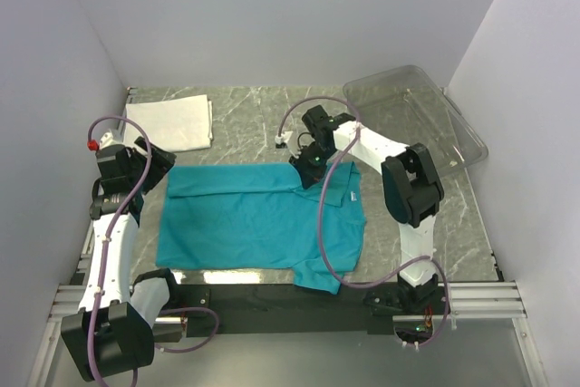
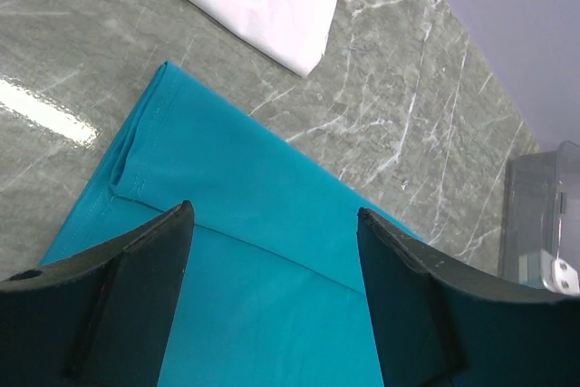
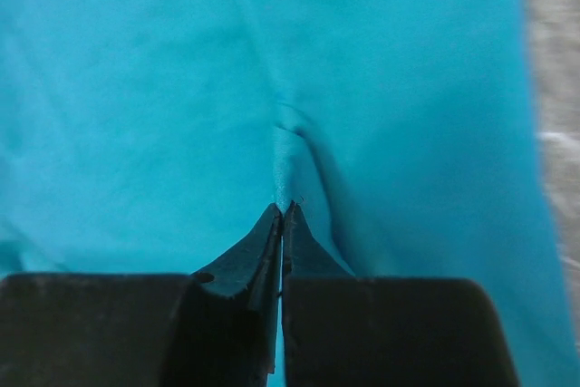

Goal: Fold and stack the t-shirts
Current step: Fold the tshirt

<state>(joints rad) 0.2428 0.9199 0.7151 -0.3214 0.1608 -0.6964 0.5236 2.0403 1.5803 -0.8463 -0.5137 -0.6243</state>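
Across the middle of the grey marbled table (image 1: 245,129), the teal-blue short-sleeved cloth t-shirt (image 1: 254,219) lies spread flat, with a band along its far edge turned over. My right pincer (image 3: 283,210) is closed on a small raised ridge of that teal cloth, toward the shirt's far right part. My left pincer (image 2: 274,215) hangs over the far left corner with its fingers wide apart, holding nothing. The plain white cloth t-shirt (image 1: 172,122) sits folded at the far left, apart from the teal one. I judge I am mid-fold on the teal shirt, with 1 of 2 shirts done. The next move calls for my right pincer to open and grip the cloth afresh. Then that pincer can carry the edge over evenly, without dragging the layer beneath.
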